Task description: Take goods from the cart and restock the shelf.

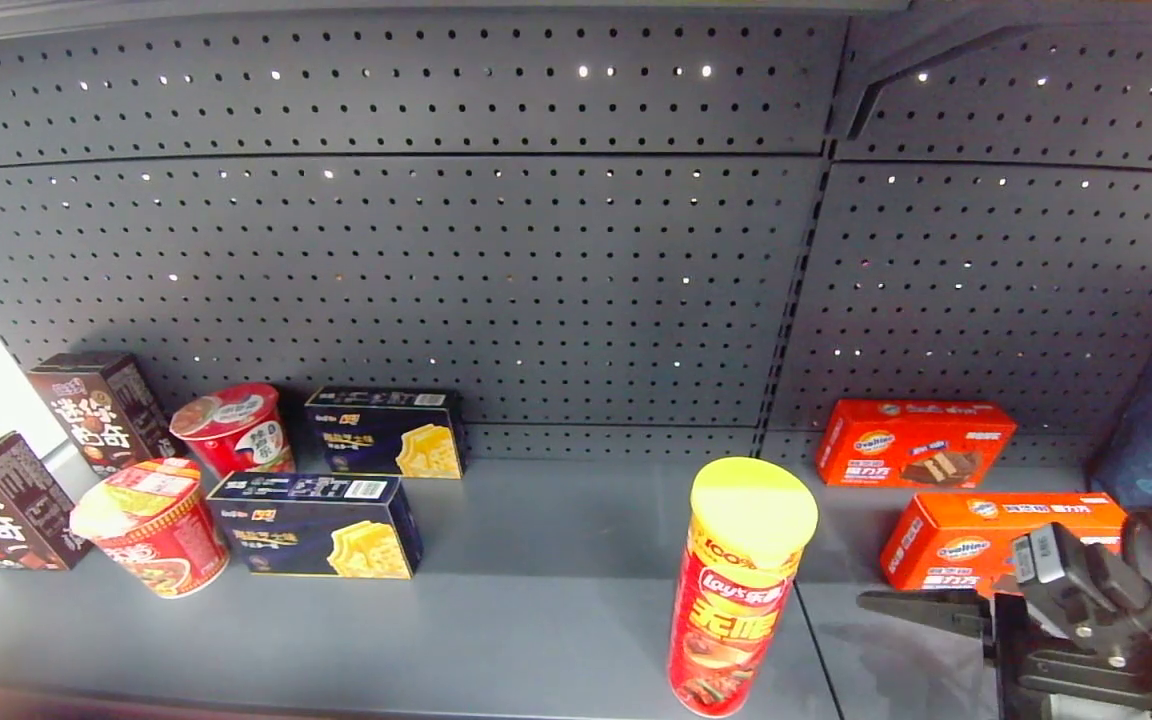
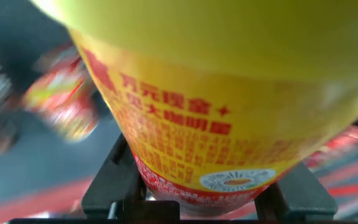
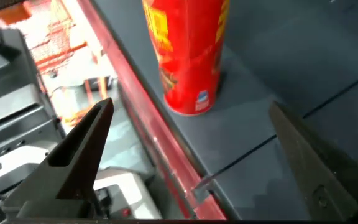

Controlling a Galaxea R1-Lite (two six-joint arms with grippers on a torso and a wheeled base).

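Upright can (image 3: 188,56) on shelf (image 3: 278,68); pincer (image 3: 191,107) spread.

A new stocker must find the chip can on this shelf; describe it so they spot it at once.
On the grey pegboard shelf, look near the front edge, just left of the two orange boxes. The chip can stands upright there, the only tall red cylinder with a yellow lid.

You're looking at two dark brown boxes (image 1: 101,408) (image 1: 6,500), two red noodle cups (image 1: 234,428) (image 1: 154,525), two navy cracker boxes (image 1: 384,432) (image 1: 318,525), two orange boxes (image 1: 911,443) (image 1: 976,540) and one chip can (image 1: 741,590) standing on the shelf (image 1: 556,600). You're also seeing one yellow-and-red tube (image 2: 229,124) in the left wrist view.
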